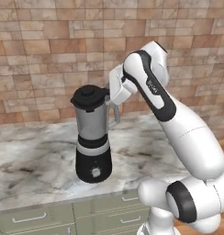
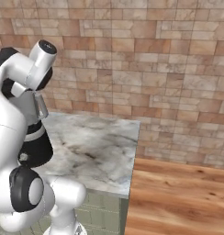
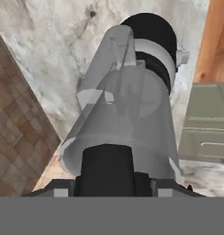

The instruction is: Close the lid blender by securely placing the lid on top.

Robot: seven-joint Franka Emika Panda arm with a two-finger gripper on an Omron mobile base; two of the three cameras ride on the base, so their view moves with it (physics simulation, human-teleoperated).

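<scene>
The blender stands upright on the marble counter, its black base and small knob facing the front. On the rim of its grey jar rests the black lid, raised knob up. My gripper reaches in from the right at lid height. In the hand view the lid fills the gap between the fingertips of my gripper, which is shut on it, and the jar with its handle stretches away below. The arm hides the lid and part of the jar in the right base view.
A brick wall rises just behind the counter. Grey-green drawers run under its front edge. The counter ends at its right edge, with wooden floor beyond.
</scene>
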